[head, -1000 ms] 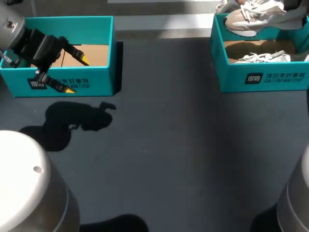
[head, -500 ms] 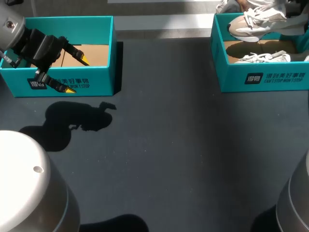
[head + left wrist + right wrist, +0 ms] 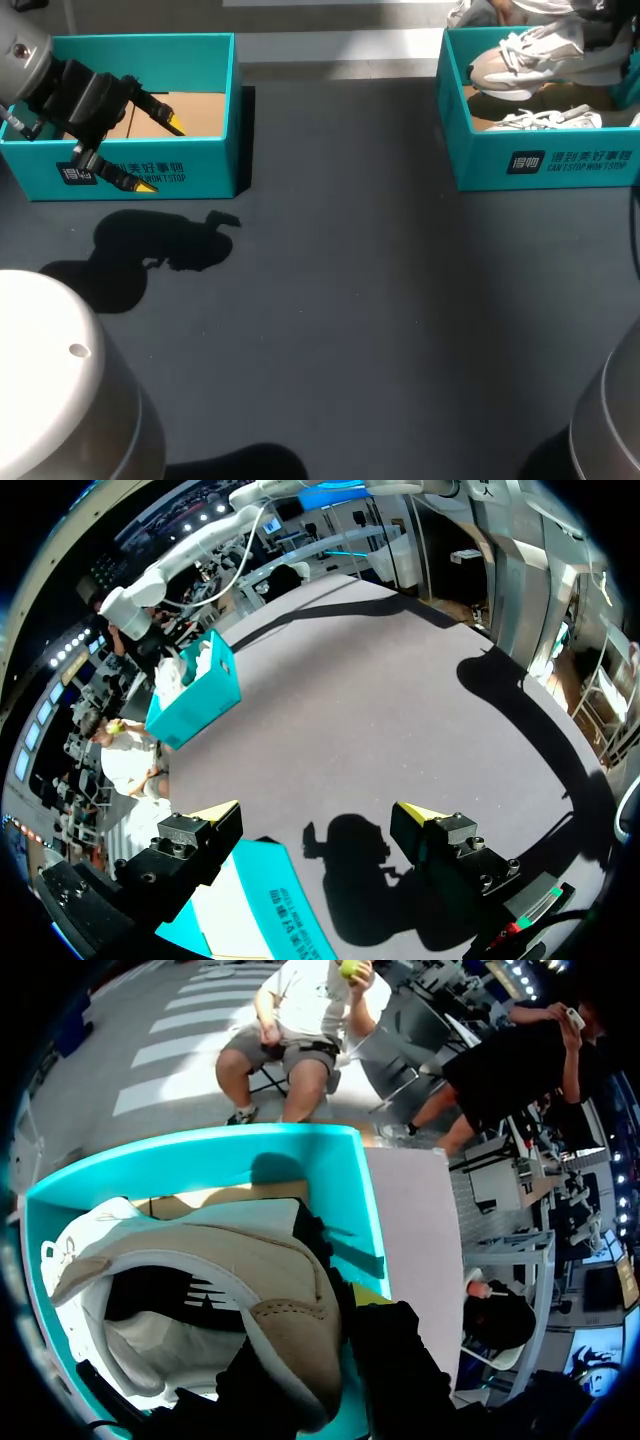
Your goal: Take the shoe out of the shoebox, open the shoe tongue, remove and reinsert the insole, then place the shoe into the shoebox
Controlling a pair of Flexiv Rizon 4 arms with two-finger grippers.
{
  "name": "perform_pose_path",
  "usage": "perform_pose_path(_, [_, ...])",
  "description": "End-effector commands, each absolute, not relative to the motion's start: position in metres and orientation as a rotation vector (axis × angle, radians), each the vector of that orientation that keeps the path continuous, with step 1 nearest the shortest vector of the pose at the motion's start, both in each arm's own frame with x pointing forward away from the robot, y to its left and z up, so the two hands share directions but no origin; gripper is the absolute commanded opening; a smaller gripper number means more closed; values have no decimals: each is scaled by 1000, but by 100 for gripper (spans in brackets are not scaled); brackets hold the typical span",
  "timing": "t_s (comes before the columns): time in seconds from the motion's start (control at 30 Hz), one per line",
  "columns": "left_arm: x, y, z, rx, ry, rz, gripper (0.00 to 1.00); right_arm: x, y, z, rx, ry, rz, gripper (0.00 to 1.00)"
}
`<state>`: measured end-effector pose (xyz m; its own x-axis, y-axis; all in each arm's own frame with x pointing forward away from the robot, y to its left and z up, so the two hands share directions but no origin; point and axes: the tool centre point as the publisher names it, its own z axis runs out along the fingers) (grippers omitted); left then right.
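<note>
**Desk:** Shoe (image 3: 520,62): where is it, left to right?

**Photographer:** Left claw (image 3: 158,155) gapes wide and empty at the left shoebox (image 3: 190,175), well apart from it. Right claw (image 3: 330,1360) grips its heel above the right shoebox (image 3: 545,160), with the toe pointing toward the middle of the table (image 3: 340,300).

Left shoebox (image 3: 200,175) far left, right shoebox (image 3: 480,160) far right, shoe (image 3: 545,120) inside it.
</note>
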<state>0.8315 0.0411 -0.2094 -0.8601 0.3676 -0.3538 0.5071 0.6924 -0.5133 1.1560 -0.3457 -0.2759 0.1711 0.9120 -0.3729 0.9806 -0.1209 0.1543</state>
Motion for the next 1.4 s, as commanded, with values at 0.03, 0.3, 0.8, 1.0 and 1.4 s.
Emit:
perform_pose_path(0.03, [830,41,-209,702,2681,-906,100,1163,-348,-293,2098,1808,-255,0])
perform_pose_path(0.3, [830,41,-209,702,2681,-906,100,1170,-351,-314,2082,1831,-222,0])
perform_pose_path(0.8, [830,41,-209,702,2681,-906,100,1178,-355,-358,2074,1846,-190,0])
perform_pose_path(1.0, [830,41,-209,702,2681,-906,100,1179,-353,-363,2079,1845,-189,36])
perform_pose_path(1.4, [830,41,-209,702,2681,-906,100,1177,-347,-342,2089,1827,-155,64])
